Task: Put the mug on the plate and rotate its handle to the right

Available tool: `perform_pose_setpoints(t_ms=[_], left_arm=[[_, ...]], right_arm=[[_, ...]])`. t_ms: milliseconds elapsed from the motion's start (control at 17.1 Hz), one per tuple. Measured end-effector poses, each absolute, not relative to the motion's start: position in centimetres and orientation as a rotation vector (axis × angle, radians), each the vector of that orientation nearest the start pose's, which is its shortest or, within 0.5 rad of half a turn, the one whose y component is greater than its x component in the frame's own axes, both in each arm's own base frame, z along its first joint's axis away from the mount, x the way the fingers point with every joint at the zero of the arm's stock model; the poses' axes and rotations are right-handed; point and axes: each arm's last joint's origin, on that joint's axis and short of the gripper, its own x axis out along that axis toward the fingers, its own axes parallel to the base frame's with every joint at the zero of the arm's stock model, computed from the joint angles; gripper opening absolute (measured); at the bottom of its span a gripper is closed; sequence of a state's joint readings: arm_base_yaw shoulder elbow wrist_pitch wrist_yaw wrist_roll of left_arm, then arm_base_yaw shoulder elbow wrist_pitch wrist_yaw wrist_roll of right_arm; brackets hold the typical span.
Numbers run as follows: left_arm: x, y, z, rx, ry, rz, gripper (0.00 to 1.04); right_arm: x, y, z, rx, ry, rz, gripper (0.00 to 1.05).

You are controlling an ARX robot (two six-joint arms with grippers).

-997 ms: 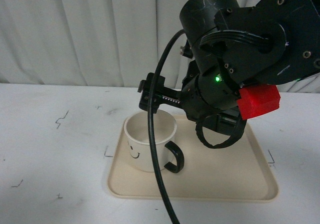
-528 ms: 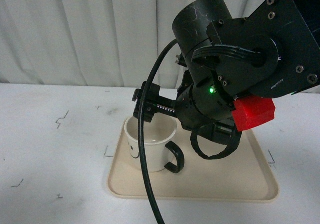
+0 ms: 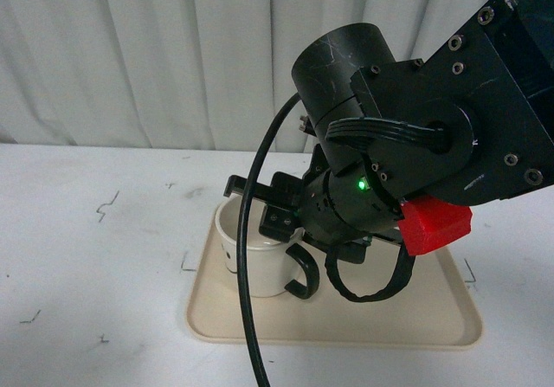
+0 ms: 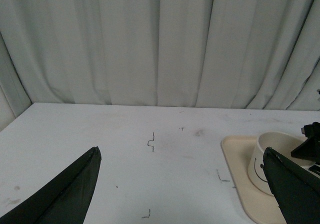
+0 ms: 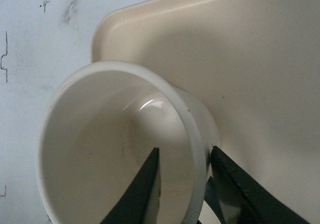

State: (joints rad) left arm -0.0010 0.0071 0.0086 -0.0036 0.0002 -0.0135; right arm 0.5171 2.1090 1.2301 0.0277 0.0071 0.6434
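Straddling mug (image 3: 268,274) rim near plate's (image 3: 389,318) left edge, right claw (image 5: 184,155) narrow; left claw (image 4: 181,154) wide.

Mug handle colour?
The handle is glossy black against the cream mug; it shows best in the front view.

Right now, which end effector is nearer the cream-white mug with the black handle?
Right. The right end effector straddles the wall of the cream-white mug, one finger inside, one outside. The left end effector hangs open over the white table, apart from the mug.
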Motion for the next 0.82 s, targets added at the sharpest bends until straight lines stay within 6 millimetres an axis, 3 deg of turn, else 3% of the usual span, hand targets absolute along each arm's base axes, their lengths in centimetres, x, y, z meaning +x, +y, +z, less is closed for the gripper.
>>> perform_pose_setpoints(t_ms=[59, 176, 352, 645, 704, 821], left_arm=[[9.8, 0.0, 16.6, -0.014, 0.002, -0.001, 0.98], [9.8, 0.0, 16.6, -0.014, 0.002, -0.001, 0.98], [9.8, 0.0, 16.6, -0.014, 0.002, -0.001, 0.98], [9.8, 0.0, 16.6, -0.014, 0.002, -0.001, 0.98], [9.8, 0.0, 16.6, -0.014, 0.002, -0.001, 0.98], [9.8, 0.0, 16.6, -0.014, 0.002, 0.000, 0.98]], right_arm=[[36.7, 20.8, 10.7, 0.371, 0.942, 0.191, 0.21], [36.7, 20.8, 10.7, 0.372, 0.945, 0.193, 0.07], [36.3, 19.7, 11.0, 0.353, 0.940, 0.189, 0.03], [37.2, 13.4, 16.3, 0.283, 0.805, 0.233, 0.03], [37.7, 11.1, 17.1, 0.238, 0.792, 0.247, 0.03], [38.6, 7.1, 16.9, 0.143, 0.832, 0.285, 0.03]])
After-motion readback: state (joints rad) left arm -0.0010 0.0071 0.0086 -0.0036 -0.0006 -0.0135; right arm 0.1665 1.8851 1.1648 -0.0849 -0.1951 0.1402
